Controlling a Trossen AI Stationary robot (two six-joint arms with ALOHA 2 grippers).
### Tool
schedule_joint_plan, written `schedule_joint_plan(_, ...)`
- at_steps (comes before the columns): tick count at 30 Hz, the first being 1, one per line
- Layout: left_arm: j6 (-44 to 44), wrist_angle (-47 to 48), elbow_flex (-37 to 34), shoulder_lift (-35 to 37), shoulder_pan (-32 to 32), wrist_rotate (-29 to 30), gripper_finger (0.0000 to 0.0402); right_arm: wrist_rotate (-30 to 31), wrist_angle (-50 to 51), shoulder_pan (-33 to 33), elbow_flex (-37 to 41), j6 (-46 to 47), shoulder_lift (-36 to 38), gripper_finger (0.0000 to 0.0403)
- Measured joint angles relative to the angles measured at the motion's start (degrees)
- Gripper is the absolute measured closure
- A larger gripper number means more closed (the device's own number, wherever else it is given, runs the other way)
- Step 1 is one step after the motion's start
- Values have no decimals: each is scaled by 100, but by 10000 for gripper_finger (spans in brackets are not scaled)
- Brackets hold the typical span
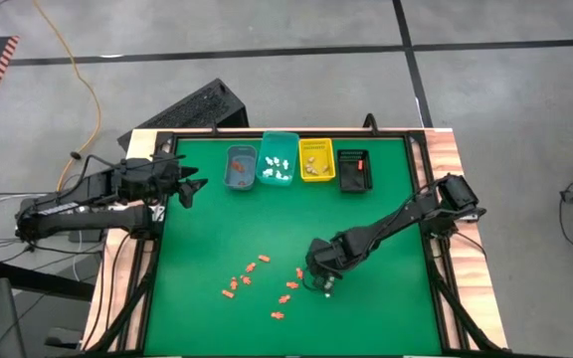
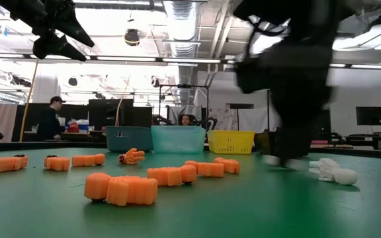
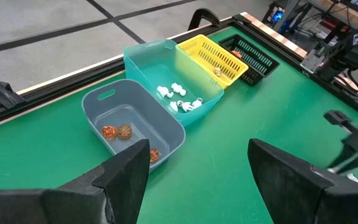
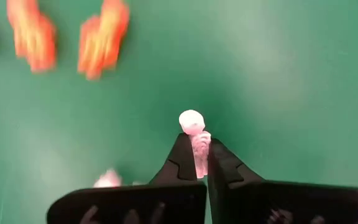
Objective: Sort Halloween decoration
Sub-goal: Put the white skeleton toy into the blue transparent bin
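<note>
The sort is underway but far from finished. At the far edge of the green bench point(image 1: 217, 229) the blue bin point(image 1: 241, 167) holds a few orange-red round pieces, the teal bin point(image 1: 278, 157) a cluster of white figures, the yellow bin point(image 1: 315, 159) a couple of small bits, and the black bin point(image 1: 353, 169) shows one orange-red spot.

Plenty is left: a scatter of orange-red decorations point(image 1: 257, 280) lies loose near the front of the bench, about ten by the overhead count, and in the low view another white piece point(image 2: 333, 172) rests on the bench beside the right arm.

The right end effector point(image 4: 196, 163) is down at bench level just beside that scatter, its fingers pinched almost closed on a small white figurine point(image 4: 196, 134), whose round head pokes out past the fingertips. By colour, that one looks bound for the teal bin.

The left end effector point(image 3: 197, 168) hovers over the bench's left side, close to the blue bin, spread wide and carrying nothing.

No brand, label or legible writing shows on bins, pieces or bench.
</note>
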State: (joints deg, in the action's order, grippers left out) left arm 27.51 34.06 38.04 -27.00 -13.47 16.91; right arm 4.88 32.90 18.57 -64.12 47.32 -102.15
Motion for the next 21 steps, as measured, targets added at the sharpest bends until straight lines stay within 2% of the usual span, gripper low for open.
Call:
schedule_joint_plan(12, -1, 85, 0, 0, -2, 0, 141, -4, -129, -954, -495, -1060, 13, 397)
schedule_joint_plan(21, -2, 249, 0, 0, 0, 0, 141, -20, -1189, -2126, -900, -1813, 24, 397)
